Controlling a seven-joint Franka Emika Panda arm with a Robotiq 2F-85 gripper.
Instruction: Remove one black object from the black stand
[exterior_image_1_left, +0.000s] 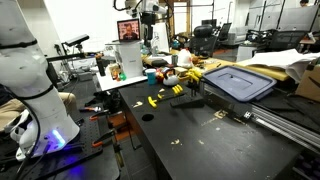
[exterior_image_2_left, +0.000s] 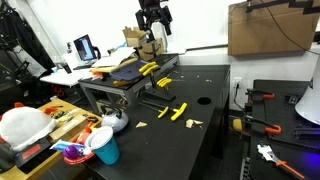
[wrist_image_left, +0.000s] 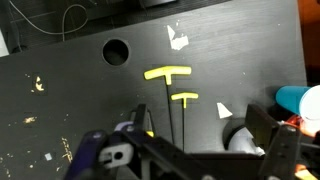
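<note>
Two T-handle keys with yellow grips and black shafts (wrist_image_left: 167, 73) (wrist_image_left: 185, 98) show in the wrist view, their shafts running down into a dark frame (wrist_image_left: 175, 160) that may be the black stand. Similar yellow-handled keys lie on the black table in both exterior views (exterior_image_2_left: 163, 111) (exterior_image_1_left: 153, 100). My gripper (exterior_image_2_left: 152, 22) hangs high above the table, also in the exterior view (exterior_image_1_left: 150, 12). In the wrist view its fingers (wrist_image_left: 200, 125) are spread apart with nothing between them.
The black table (exterior_image_2_left: 215, 125) has a round hole (wrist_image_left: 116, 50). A white kettle (wrist_image_left: 240, 138) and a blue cup (wrist_image_left: 297, 98) sit near the frame. The black stand holds more yellow tools. A grey bin lid (exterior_image_1_left: 240, 82) lies on the bench.
</note>
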